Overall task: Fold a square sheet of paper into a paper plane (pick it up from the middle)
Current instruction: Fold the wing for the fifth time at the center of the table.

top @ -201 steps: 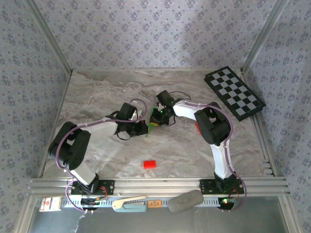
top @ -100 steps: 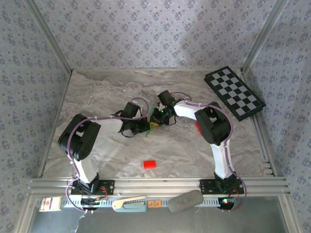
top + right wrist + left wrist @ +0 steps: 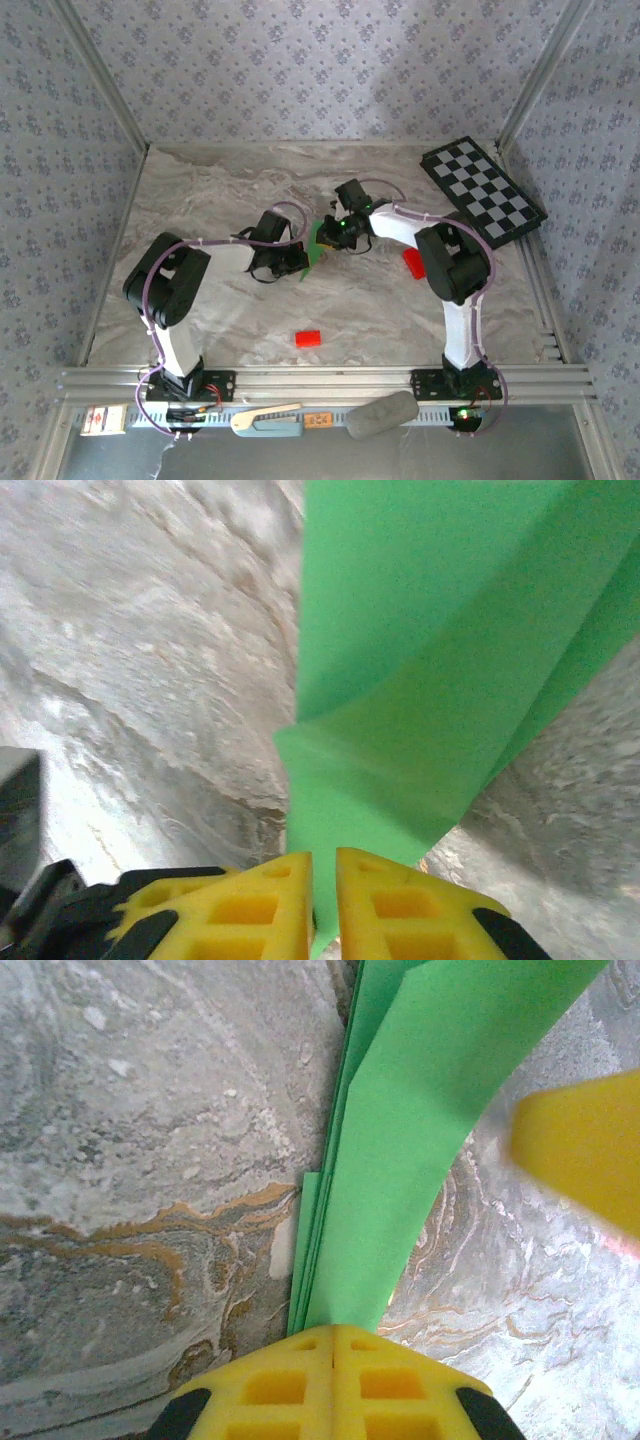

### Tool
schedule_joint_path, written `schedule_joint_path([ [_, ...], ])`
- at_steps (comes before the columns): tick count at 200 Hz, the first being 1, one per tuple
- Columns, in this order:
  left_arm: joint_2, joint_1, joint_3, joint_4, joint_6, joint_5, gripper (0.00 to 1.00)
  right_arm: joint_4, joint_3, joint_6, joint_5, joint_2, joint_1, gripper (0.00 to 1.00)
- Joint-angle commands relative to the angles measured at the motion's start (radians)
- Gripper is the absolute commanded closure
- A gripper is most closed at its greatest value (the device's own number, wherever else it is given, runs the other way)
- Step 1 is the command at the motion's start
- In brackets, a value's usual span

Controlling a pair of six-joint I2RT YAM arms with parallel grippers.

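On the marbled grey-and-tan tabletop (image 3: 200, 200), enclosed by floral-patterned wallpaper walls (image 3: 300, 70) and an aluminium rail (image 3: 320, 382) along the near edge:

- Checkerboard (image 3: 483, 190), far right corner, lying flat.
- Small red block (image 3: 308, 338), near centre front, well apart from both arms.
- Red wedge piece (image 3: 412, 262), just beside the right arm's elbow.
- Green paper sheet (image 3: 314, 243), mid-table, folded and held down by the left gripper.
- Left gripper (image 3: 297, 262): jaws pressed together on the paper's near end.
- Right gripper (image 3: 335, 232): jaws slightly apart just above the paper.

The left wrist view adds the stacked layer edges of the paper (image 3: 400, 1140) running out from the yellow fingers (image 3: 290, 1385) and a blurred yellow finger at right. The right wrist view adds a soft crease across the paper (image 3: 430, 680) above its gripper (image 3: 322, 865).
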Motion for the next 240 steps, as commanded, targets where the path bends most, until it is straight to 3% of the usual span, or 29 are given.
schedule_joint_path([
  [1, 0.027, 0.003, 0.013, -0.106, 0.026, -0.040, 1.00, 0.021, -0.019, -0.121, 0.033, -0.035, 0.007, 0.85],
  [94, 0.060, 0.005, 0.069, -0.228, 0.061, -0.037, 1.00, 0.001, 0.037, -0.196, 0.009, 0.095, 0.041, 0.87],
  [137, 0.070, 0.006, 0.085, -0.310, 0.103, -0.036, 1.00, 0.001, 0.068, -0.214, 0.018, 0.143, -0.018, 0.87],
  [240, 0.080, 0.011, 0.053, -0.336, 0.121, -0.050, 1.00, 0.079, 0.142, -0.210, 0.033, 0.225, -0.131, 0.87],
])
